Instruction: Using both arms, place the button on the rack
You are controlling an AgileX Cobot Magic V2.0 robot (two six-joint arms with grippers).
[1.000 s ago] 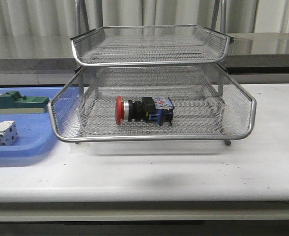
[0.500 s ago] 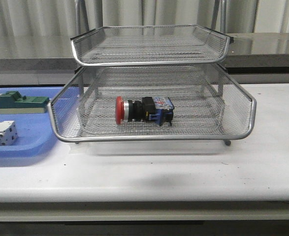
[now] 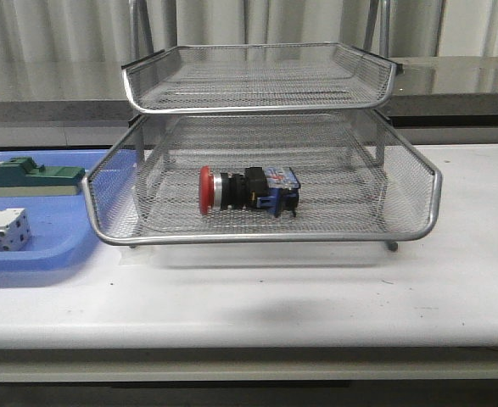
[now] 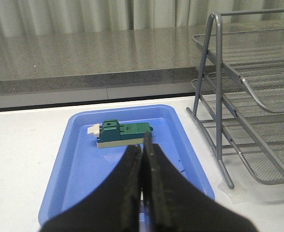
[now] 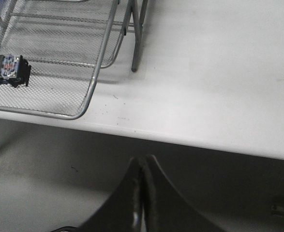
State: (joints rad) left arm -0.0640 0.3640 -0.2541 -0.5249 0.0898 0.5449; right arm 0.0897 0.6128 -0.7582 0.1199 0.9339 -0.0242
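- The button (image 3: 249,190) lies on its side on the mesh floor of the rack (image 3: 261,233), on the lower of the two tiers that show in the front view, roughly mid-tray and a little toward the front rim.
- Its long axis runs across the tray, parallel to the front rim: red head toward the robot's left, blue rear part toward the right.
- Nothing touches it; neither arm shows in the front view.
- The left fingers (image 4: 142,159) are pressed together with nothing between them. They are held short of the blue tray (image 4: 79,164), pointing at the green block (image 4: 122,134); the rack stands off to their right side.
- The right fingers (image 5: 142,169) are likewise together and empty. They sit raised, past the tabletop (image 5: 219,77) edge and outside the rack's right front corner.
- From the right fingers the button's blue end (image 5: 8,70) lies ahead and well off to the left, inside the tray rim.
- Judgement: the button already rests in the rack, so the placing looks done. If any correction were wanted, the right arm seems the likelier to reach it, coming in over the front rim and closing across the black body, crosswise to the long axis.
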